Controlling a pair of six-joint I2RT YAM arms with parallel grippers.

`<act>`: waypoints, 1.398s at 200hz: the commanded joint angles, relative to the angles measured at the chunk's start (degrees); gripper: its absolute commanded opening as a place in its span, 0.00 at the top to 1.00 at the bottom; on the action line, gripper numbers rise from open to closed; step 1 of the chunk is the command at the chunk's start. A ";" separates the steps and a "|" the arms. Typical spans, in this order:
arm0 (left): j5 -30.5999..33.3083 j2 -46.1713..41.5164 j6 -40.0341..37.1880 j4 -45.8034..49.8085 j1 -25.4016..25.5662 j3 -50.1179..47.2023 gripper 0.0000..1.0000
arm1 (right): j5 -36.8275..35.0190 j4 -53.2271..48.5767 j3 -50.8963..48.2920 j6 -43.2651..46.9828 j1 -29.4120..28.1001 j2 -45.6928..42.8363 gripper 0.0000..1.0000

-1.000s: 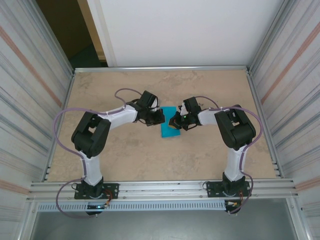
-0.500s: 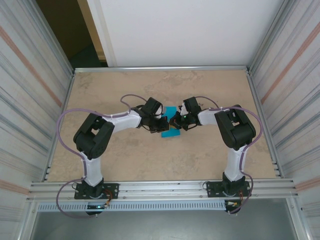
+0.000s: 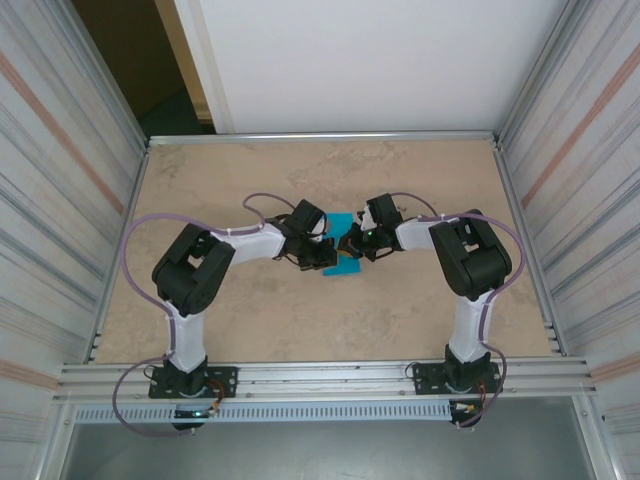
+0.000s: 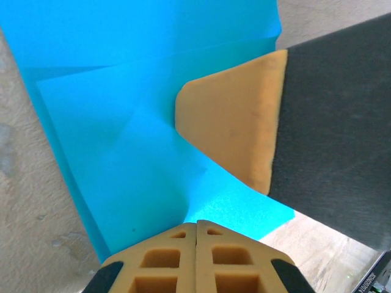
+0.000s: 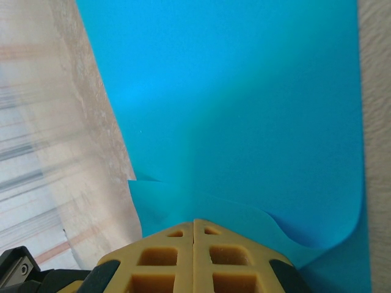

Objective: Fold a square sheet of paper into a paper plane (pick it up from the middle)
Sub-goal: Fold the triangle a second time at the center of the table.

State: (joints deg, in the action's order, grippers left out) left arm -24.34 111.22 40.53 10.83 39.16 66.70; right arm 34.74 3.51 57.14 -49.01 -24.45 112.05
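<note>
**Both closed grippers are on the teal sheet near the middle of the table**

In the top view, the sheet of paper [image 3: 344, 265] lies about at the centre of the frame on the beige table [image 3: 240, 180]. The two arms reach to it from both sides. The left gripper [image 3: 325, 254] is at the left edge of the sheet and the right gripper [image 3: 351, 243] is at its right edge. The two grippers are very near to each other, and only small teal parts show above and below them.

In the left wrist view the paper fills the upper left and the middle of the frame. It has straight crease lines, and one layer lies over another. At the bottom centre the yellow pads of the left gripper [image 4: 195, 224] are pressed together with only a thin seam between them. The sheet goes on beneath their tips, so this gripper is not pinching the paper. From the right side of the frame comes a black finger of the other gripper with a yellow pad [image 4: 229, 122]. It overlaps the sheet, and presses on it.

In the right wrist view the paper covers most of the frame, and a blurred strip of table is at the left. At the bottom centre the pads of the right gripper [image 5: 194, 221] are closed without a gap. The near edge of the sheet curls in a wave and runs beneath their tips, so this gripper holds the paper down.
</note>
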 commanded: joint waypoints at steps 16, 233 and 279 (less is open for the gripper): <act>1.44 0.77 -0.52 1.29 0.34 -0.34 1.00 | -7.08 -7.11 -2.40 -0.97 0.61 4.09 1.00; -0.68 -0.01 -1.05 1.48 -1.53 -2.47 1.00 | -9.41 -9.81 -2.10 -0.12 0.67 5.04 1.00; -1.79 -1.50 -1.20 1.64 -1.98 -4.61 1.00 | -10.80 -11.20 -1.77 0.02 0.74 5.29 1.00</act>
State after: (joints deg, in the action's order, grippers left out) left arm -25.78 111.44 40.45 8.88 37.82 64.38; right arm 34.37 2.55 57.54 -49.01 -24.47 112.18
